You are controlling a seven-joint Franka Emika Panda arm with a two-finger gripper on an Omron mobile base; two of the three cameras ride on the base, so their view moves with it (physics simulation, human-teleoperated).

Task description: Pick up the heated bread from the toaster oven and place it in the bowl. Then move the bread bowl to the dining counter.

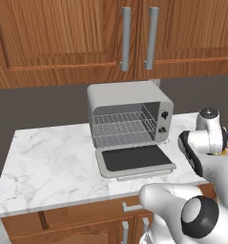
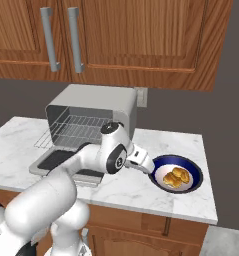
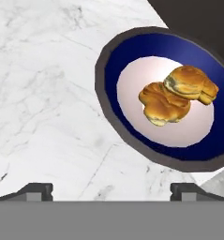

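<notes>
From left to right, the toaster oven (image 2: pixel 91 120) stands open and bare, the hand (image 3: pixel 111 190) hovers wide open and empty beside the bowl (image 2: pixel 190 166) holding the bread (image 2: pixel 175 177) (no writing legible), so gripping its rim for the dining counter seems next.

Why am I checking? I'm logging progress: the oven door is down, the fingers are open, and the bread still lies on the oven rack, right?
Not quite. The bread lies in the bowl, as the hand view shows; the toaster oven rack is bare. The door is down and the fingers are open.
</notes>
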